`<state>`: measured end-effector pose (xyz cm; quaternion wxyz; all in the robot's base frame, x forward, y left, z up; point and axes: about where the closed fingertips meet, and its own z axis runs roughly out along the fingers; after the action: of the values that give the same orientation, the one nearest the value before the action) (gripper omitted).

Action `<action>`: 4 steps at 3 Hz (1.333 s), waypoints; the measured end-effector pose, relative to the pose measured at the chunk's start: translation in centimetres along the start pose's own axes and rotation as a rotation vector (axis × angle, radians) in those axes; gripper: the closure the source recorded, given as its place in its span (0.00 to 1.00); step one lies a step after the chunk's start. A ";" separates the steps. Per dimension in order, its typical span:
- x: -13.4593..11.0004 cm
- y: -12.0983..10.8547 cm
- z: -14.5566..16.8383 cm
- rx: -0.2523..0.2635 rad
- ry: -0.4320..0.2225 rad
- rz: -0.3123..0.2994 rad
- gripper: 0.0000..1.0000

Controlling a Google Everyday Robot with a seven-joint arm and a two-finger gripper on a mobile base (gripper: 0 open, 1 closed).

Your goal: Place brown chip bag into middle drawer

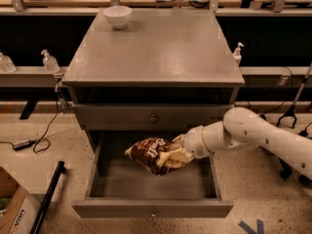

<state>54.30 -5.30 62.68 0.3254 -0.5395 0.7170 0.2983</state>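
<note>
The brown chip bag (152,154) is crumpled, dark brown with a tan end and white lettering. My gripper (176,154) is shut on its right end and holds it just above the floor of the open middle drawer (152,207), near the drawer's middle. The drawer is pulled well out from the grey cabinet, its small knob facing me. My white arm (253,138) reaches in from the right.
The upper knobbed drawer front (153,117) is closed. A white bowl (118,16) stands at the cabinet top's back left. Bottles (49,61) sit on a shelf at left, a cardboard box (14,211) at bottom left, chair legs (292,116) at right.
</note>
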 end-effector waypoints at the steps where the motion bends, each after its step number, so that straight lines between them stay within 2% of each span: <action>1: 3.9 -1.1 2.4 -0.004 -0.061 0.079 1.00; 2: 7.5 -1.4 4.6 -0.024 -0.101 0.178 0.88; 3: 9.5 -0.8 7.0 -0.062 -0.133 0.251 0.72; 4: 9.5 -0.6 7.3 -0.067 -0.133 0.251 0.49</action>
<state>54.02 -5.29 50.71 0.3143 -0.4352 0.7452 0.3956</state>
